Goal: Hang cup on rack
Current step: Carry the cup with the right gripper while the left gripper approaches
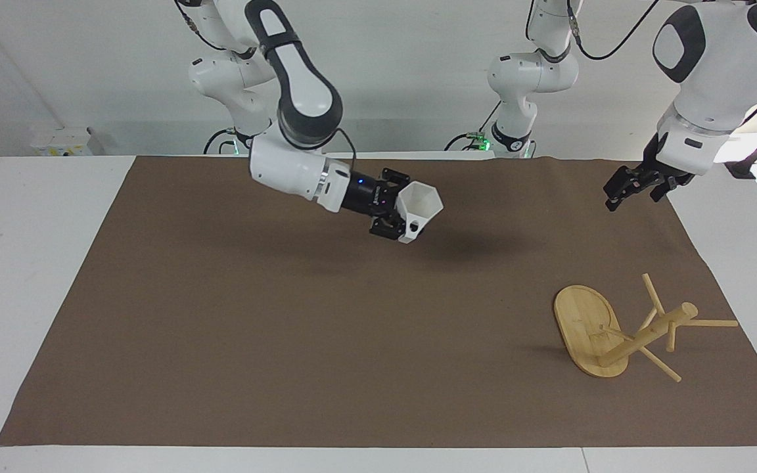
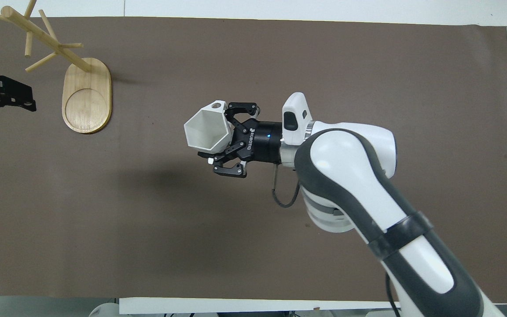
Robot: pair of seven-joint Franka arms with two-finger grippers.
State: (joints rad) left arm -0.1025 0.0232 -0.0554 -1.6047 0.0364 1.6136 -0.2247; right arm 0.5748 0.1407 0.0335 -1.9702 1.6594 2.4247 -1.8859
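The right gripper holds the cup tight, up in the air over the middle of the brown mat. The rack stands at the left arm's end. The left gripper waits above that edge, claw open wide.

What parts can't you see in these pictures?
- Overhead view: the rack has its top pegs cut off by the picture's edge.
- Overhead view: the left end effector is partly cut off at the edge.
- Both views: the side of the cup is hidden by the right end effector gripping it.
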